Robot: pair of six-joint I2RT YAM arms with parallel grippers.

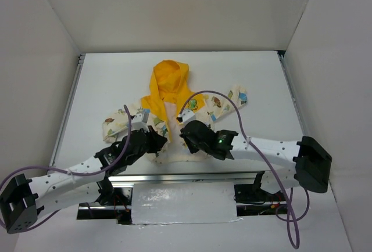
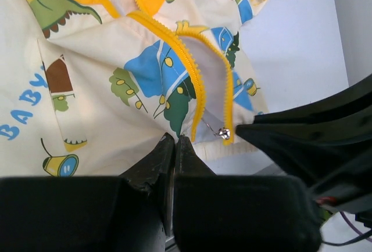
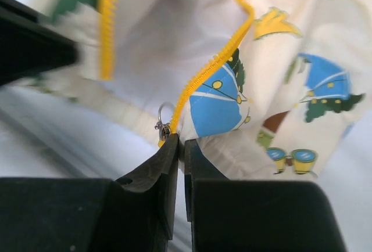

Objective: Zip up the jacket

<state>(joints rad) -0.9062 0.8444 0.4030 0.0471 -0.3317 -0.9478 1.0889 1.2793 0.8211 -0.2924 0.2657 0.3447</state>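
Observation:
The jacket lies flat on the table, yellow hood toward the far side, front open with white lining showing. My left gripper is shut on the jacket's bottom hem, next to the left yellow zipper edge. My right gripper is shut on the hem of the other front panel, at the foot of its yellow zipper tape. A silver slider with a ring pull sits just above the right fingertips; it also shows in the left wrist view.
White walls enclose the white table on three sides. The metal front rail runs just below the hem. The two grippers sit close together; the right gripper's black body fills the right of the left wrist view.

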